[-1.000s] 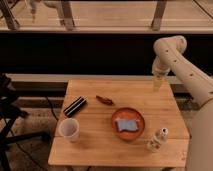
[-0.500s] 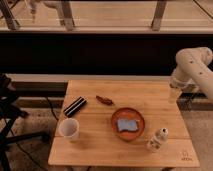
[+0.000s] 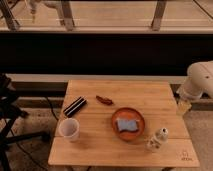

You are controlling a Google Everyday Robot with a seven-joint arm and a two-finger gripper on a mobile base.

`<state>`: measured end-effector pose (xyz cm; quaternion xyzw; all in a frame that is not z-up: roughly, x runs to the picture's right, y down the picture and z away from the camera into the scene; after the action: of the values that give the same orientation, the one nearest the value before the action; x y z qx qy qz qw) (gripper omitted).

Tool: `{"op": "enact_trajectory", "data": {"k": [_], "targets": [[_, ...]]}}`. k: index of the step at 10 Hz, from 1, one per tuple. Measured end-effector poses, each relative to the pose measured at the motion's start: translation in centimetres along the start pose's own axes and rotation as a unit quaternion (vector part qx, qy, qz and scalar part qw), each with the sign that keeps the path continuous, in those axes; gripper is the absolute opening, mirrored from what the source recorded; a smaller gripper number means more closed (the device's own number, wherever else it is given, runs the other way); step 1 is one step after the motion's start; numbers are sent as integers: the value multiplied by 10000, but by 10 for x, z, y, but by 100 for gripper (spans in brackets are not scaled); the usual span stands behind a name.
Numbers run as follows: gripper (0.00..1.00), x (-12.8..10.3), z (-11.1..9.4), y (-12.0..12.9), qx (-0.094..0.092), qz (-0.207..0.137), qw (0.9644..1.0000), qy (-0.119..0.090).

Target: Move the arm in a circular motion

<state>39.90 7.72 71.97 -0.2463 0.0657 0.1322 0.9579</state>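
Swinging toward the right side of the frame, the arm (image 3: 201,80) shows far less of itself than it did a second ago. Then its elbow and upper segment stood in the upper right, with the tip hanging above the table's far right corner. Half a second ago it had slid rightward and lower. Now only one thick rounded joint and a short stretch of segment are in view, at the middle of the right edge. The gripper (image 3: 183,107) has travelled with it, down and to the right, and sits at the right edge of the wooden table (image 3: 100,150), a little higher in the frame than the plate. Its jaws are spread wide.

The arm is cream-white, smooth and tubular. Its bulbous joint narrows to a slim, pale, slightly yellowish tip that points down and to the left. It dwarfs everything on the tabletop.

Nothing on the table has shifted. A black rectangular block (image 3: 74,106) lies slantwise at centre left, with a small dark red item (image 3: 104,100) to its right, apart from it. An orange plate (image 3: 142,116) at centre carries a blue folded cloth (image 3: 126,124). A white cup (image 3: 69,130) stands upright toward the lower left. A small white bottle (image 3: 157,139) stands at the lower right, just beside the plate. A black stand (image 3: 7,112) occupies the left edge.
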Motion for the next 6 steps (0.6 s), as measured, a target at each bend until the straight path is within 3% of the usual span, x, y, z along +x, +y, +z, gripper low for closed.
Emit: {"op": "enact_trajectory", "data": {"k": [6], "targets": [[80,32,-33,70,233,129,9996,99]]}}
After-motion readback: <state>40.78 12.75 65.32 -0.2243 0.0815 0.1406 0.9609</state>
